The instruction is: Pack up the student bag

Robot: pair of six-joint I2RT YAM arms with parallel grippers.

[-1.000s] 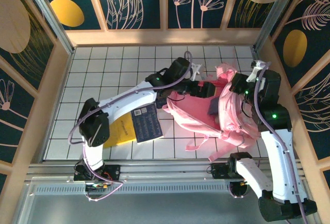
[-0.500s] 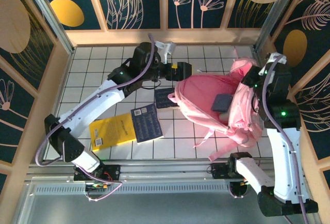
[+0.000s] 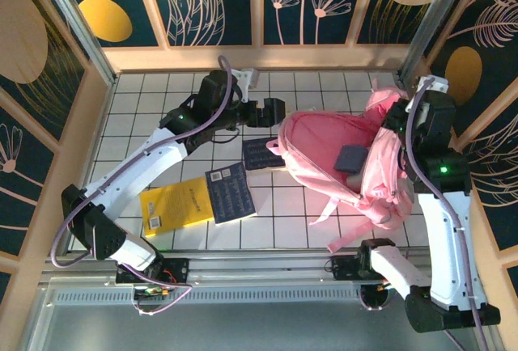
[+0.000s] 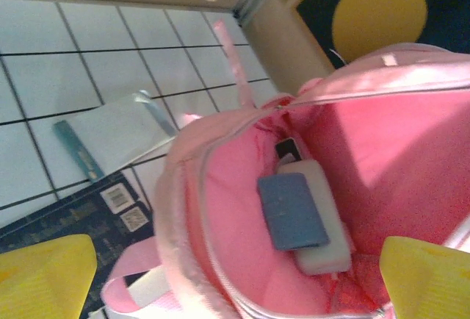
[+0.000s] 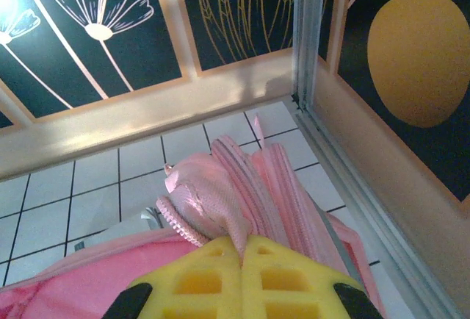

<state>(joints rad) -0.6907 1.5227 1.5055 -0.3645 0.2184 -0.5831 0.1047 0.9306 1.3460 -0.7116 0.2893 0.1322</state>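
Item: student bag (image 3: pixel 324 157), right side of worktop (image 3: pixel 137 100), mouth gaping leftward | right pincer (image 5: pixel 242 251): clamped on its upper rim, apparently propping the opening for loading | left pincer (image 3: pixel 273 113): spread wide, empty, beside mouth | unpacked: yellow book (image 3: pixel 174 205)

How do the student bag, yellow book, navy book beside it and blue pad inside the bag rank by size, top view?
1. student bag
2. yellow book: partly covered
3. navy book
4. blue pad
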